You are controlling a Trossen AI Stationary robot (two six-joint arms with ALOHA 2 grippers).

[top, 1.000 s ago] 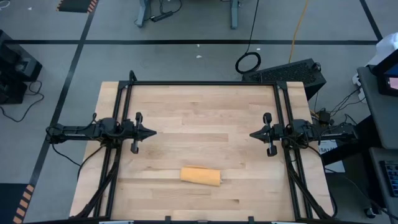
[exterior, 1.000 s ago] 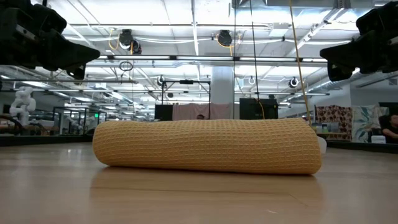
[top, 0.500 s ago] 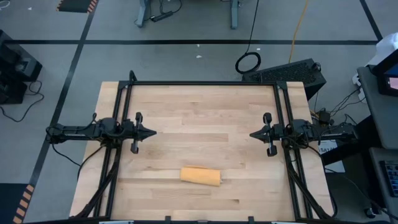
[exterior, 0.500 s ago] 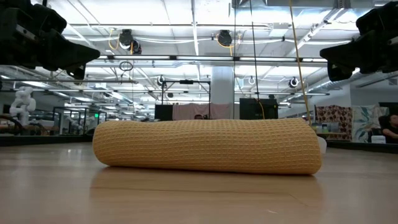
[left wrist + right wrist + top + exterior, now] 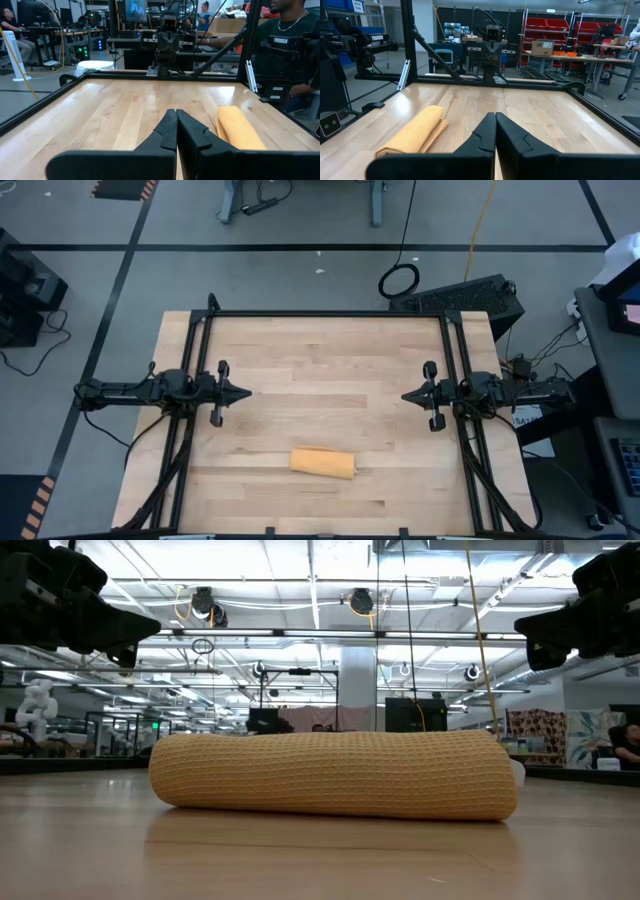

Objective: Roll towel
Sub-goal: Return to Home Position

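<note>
The wooden table carries almost nothing. Seen from above, the towel lies toward six o'clock of the tabletop's middle. It is wound into a short, tight mustard-yellow cylinder, its long axis running nine to three.

The left arm is parked at the nine o'clock edge and the right arm at the three o'clock edge, each pointing inward at the other. The left gripper and the right gripper both hang over bare wood, well apart from the roll, touching nothing. In each wrist view we see the two dark fingers pressed together tip to tip, with nothing between them.

From table height the roll lies flat on the wood, even in thickness from end to end. No loose flap shows on the side facing us.

We judge the rolling itself done. What is left appears to be only the arms reaching their rest posts, and they look at or very near them.
</note>
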